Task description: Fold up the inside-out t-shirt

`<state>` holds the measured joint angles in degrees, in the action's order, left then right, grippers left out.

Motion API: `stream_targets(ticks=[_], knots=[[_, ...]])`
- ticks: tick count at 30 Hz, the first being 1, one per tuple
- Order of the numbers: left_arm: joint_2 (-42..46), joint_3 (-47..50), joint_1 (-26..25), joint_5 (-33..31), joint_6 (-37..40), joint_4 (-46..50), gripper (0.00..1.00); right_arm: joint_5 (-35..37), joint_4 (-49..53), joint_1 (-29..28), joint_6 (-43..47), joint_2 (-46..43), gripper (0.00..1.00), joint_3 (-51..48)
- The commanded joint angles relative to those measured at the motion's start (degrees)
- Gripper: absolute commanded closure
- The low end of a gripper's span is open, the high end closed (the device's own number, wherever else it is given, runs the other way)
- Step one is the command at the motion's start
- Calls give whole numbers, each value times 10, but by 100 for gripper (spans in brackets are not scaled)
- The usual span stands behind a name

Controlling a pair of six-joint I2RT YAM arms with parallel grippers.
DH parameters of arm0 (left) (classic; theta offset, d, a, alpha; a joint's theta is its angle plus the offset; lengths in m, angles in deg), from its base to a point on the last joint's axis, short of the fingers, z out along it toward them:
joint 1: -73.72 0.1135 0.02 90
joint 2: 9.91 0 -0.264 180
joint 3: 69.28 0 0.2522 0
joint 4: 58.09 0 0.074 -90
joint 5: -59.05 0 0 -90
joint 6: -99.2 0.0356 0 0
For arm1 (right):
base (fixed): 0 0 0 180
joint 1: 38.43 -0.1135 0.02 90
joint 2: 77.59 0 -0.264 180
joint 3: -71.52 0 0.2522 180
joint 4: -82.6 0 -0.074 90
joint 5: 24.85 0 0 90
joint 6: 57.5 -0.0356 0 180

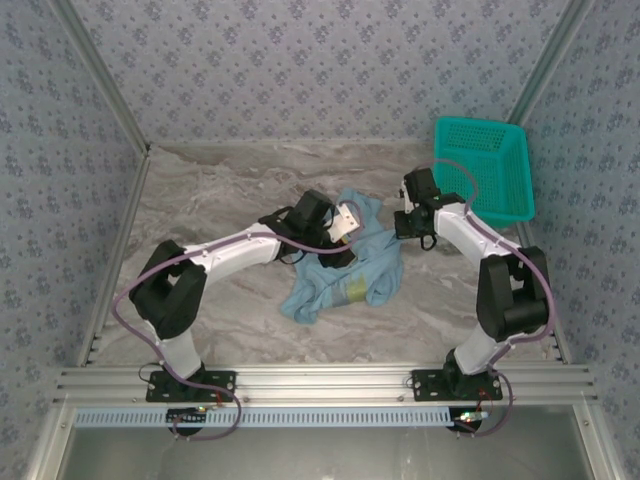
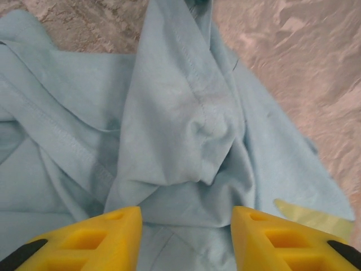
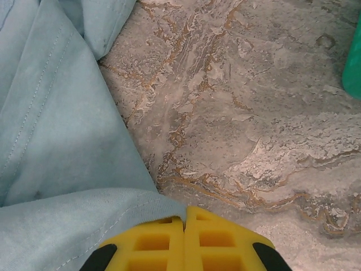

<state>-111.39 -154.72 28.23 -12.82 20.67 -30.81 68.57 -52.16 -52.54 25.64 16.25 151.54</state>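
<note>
your left gripper stood w/ fingers moderately apart above a bunched ridge of the t-shirt, holding nothing. the left arm reached fwd & inward over the counter, wrist tipped down. your right gripper was pressed together, tips touching a t-shirt hem; couldn't tell if cloth was pinched. the right arm was elbowed out, wrist at the t-shirt's right edge. the t-shirt lay crumpled mid-counter, apart from the basket.
</note>
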Motion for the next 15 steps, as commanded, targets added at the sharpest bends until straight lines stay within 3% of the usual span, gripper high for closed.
stream_targets(ticks=[1,6,10,15], knots=[[-13,-36,1,-57,31,53,56,-10,4,2,-5,-1,100,16],[63,10,10,-137,-132,119,55,-25,-7,2,-11,-28,100,1],[141,115,10,-107,-260,128,47,-27,-17,1,-12,-37,100,-4],[113,128,14,-70,-303,121,41,-27,-20,-2,-11,-40,100,-6]])
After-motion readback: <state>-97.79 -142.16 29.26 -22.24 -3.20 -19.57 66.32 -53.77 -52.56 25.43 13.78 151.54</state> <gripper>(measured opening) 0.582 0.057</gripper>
